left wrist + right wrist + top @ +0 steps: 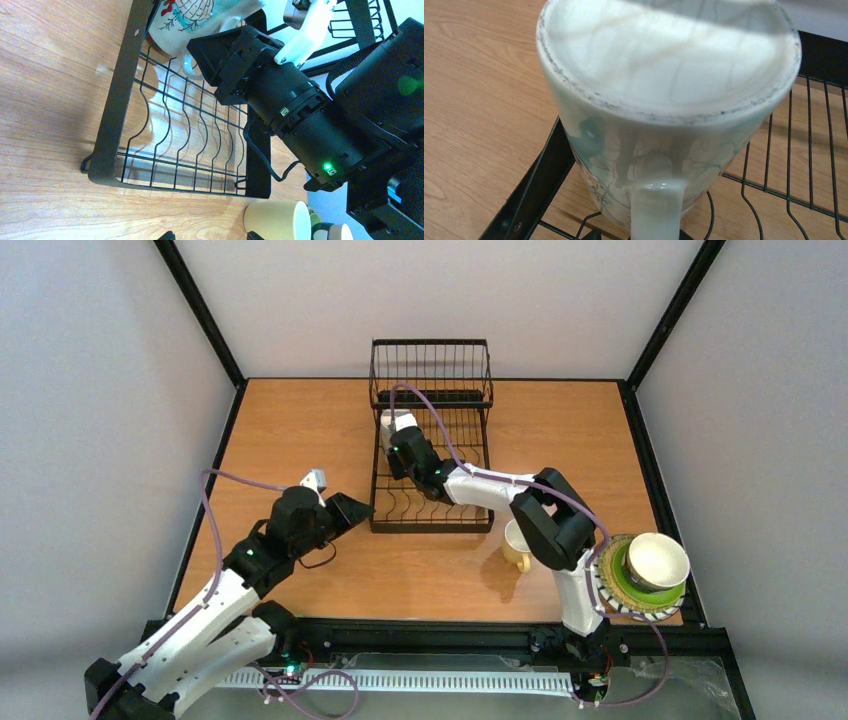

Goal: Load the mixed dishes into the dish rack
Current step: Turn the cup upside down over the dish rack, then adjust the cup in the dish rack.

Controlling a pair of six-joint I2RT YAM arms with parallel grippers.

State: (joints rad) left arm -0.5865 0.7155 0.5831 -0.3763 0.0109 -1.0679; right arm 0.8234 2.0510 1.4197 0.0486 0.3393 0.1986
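The black wire dish rack (430, 445) stands mid-table. A white mug (398, 422) with a teal motif rests in the rack's left part. In the right wrist view the mug (664, 90) shows its base, and its handle (656, 210) points between the fingers. My right gripper (392, 437) (639, 235) is open around that handle, with a gap on the left side. My left gripper (345, 512) (210, 236) is open and empty by the rack's (120, 100) front left corner. The cream-yellow mug (517, 543) (277, 220) stands in front of the rack.
At the right front a bowl (657, 558) sits on a lime-green plate (640, 592) over a dish with a patterned rim (603, 585). The right arm's elbow (555, 525) hangs over the yellow mug. Black frame rails edge the table (290, 420).
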